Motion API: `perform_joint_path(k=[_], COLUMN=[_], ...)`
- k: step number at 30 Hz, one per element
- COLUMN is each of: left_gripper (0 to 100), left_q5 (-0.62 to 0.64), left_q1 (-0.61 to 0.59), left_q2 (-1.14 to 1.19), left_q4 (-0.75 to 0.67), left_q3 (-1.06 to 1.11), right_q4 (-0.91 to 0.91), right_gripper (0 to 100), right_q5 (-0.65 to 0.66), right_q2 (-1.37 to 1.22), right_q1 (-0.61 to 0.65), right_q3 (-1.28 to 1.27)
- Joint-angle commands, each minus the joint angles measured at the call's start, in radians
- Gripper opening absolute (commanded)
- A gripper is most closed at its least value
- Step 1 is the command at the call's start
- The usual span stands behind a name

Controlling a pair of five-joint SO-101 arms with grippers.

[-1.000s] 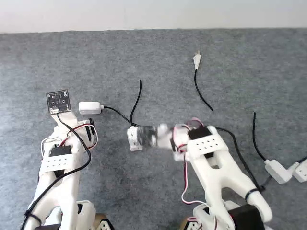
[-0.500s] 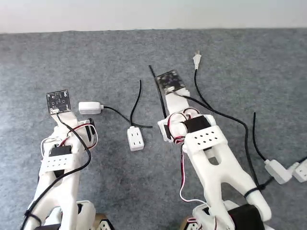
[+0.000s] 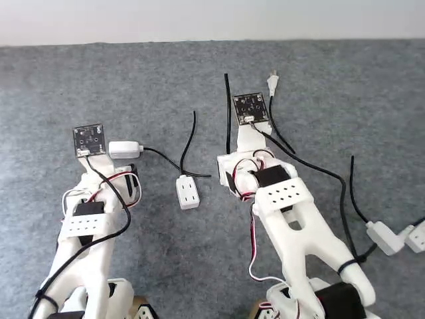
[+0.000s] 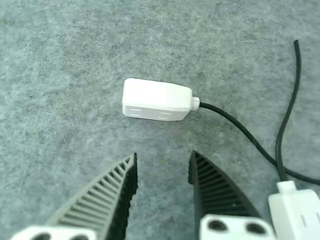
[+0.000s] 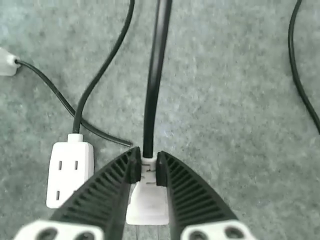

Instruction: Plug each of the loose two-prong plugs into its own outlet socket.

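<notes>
Two arms [image 3: 83,226] [image 3: 292,203], six white cord ends [image 3: 124,149] [image 3: 188,193] [image 3: 272,82] [image 3: 385,237] [image 3: 417,236] [image 5: 147,202]

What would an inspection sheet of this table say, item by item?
Surface: grey carpet-like mat.
Job's things: outlet socket lying flat; two-prong plug loose at the far side; white block just ahead of the left gripper; two edge connectors beside the right arm.
Clutter: nothing seen.
Grippers: left gripper open, empty; right gripper shut on a held connector.
Cables: black cables, short, loose across the mat.
Surroundings: pale wall behind.
</notes>
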State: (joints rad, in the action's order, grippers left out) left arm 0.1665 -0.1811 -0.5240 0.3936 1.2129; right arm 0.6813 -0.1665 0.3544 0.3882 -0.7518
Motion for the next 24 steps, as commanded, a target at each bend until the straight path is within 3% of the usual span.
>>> perform_joint_path(k=[1,6,9,15,20,24], left_gripper=[16,16,15,2,2,1], left_q5=[0.002,0.003,0.003,0.003,0.003,0.003], left_q1=[0.009,0.014,0.018,0.023,0.025,0.025], left_q2=[-0.021,-0.018,-0.018,-0.018,-0.006,0.133], left_q4=[-0.009,0.094,0.097,0.078,0.063,0.084], left_q3=[-0.01,-0.062,-0.067,-0.073,-0.074,-0.163], right_q4=[0.048,0.147,0.185,0.26,0.326,0.358], right_gripper=[0.8,0.8,0.8,0.8,0.9,0.9], right_q5=[0.008,0.074,0.114,0.221,0.293,0.334], right_q2=[0.096,0.269,0.38,0.572,0.674,0.713], right_q1=[0.099,0.262,0.312,0.427,0.51,0.529], right_q3=[-0.002,-0.055,-0.092,-0.164,-0.183,-0.183])
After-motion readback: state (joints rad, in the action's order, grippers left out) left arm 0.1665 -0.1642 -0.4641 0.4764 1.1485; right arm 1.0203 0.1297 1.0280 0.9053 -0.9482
